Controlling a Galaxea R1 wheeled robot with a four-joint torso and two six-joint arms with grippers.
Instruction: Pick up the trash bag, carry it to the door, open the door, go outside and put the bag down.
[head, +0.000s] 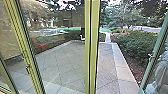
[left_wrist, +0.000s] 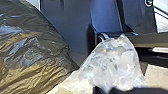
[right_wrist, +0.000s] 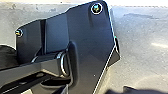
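Bulging beside peaked translucent plastic (left_wrist: 113, 62) — wrinkled, glossy dark bag (left_wrist: 30, 50) — state of left and right jaws impossible to tell.

In the dark plastic bag (left_wrist: 32, 47): displays glossy, heavily creased film with brown and grey sheen. Bulges outward, with a rounded flank sloping down. Lies just beside the translucent plastic bag (left_wrist: 112, 62); cannot be confirmed as touching. In the latter: displays clear, whitish, crumpled film, narrowing to a pointed peak and widening below. Contains pale, indistinct matter. Cannot be determined which is designated for trash. At the glass door (head: 155, 47): features a slim greenish frame, with a small metal fitting partway along. Appears open, with a clear gap alongside.
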